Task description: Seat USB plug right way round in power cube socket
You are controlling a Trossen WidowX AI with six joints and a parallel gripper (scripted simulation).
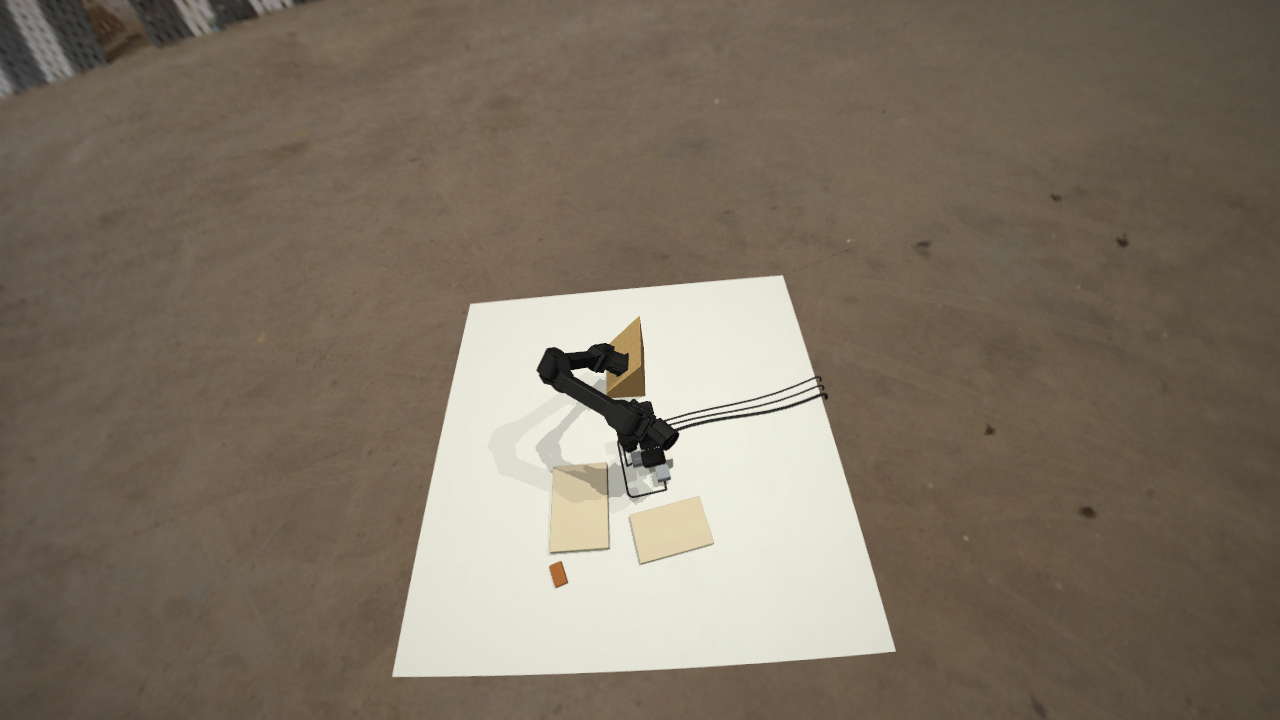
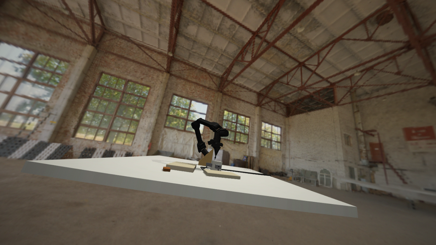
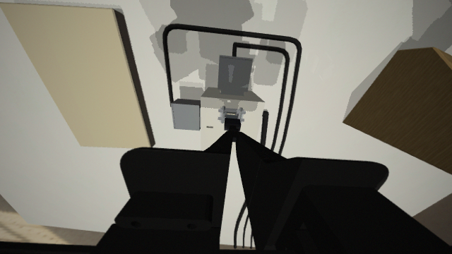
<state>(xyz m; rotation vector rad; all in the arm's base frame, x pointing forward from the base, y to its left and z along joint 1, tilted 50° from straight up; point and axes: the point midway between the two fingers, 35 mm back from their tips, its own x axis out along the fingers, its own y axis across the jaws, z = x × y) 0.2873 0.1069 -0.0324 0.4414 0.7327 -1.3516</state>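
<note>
Gripping small black USB plug, with black hand [image 1: 653, 457] [image 2: 215, 157] [image 3: 233, 135] nearly closed, over pale boxy power cube [image 1: 669, 463] [image 2: 216, 163] [image 3: 212, 137], inside white table's [image 1: 760, 537] [image 2: 188, 184] [image 3: 318, 88] edges.

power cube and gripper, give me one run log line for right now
jaws: shut on USB plug | plug: above power cube socket | release: not done

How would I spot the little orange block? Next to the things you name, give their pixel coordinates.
Find the big white table [image 1: 760, 582] [image 2: 122, 179]. Near its middle, two flat cream boards [image 1: 579, 519] [image 2: 181, 166] lie beside each other. The block [image 1: 558, 574] [image 2: 166, 169] sits just off one board's end, far smaller and the only orange piece.
</note>
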